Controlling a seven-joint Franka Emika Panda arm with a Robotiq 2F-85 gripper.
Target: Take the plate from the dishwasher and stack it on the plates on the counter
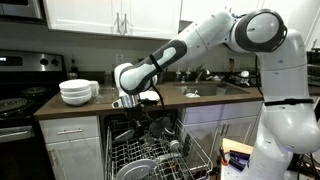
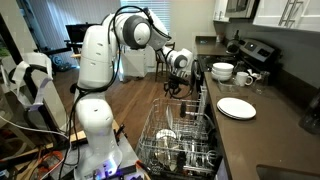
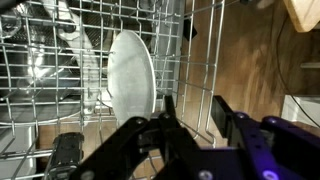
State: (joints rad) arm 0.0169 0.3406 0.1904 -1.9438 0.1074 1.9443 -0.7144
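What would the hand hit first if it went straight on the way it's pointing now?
Probably the wires of the dishwasher rack, right beside the upright plate. In the wrist view the open hand lines up just off the plate's rim. Depth is unclear, so a finger might clip the plate first.

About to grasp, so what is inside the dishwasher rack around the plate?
In the wrist view, the plate stands on edge in the wire rack, a blurred item beside it. The gripper hides what lies lower.
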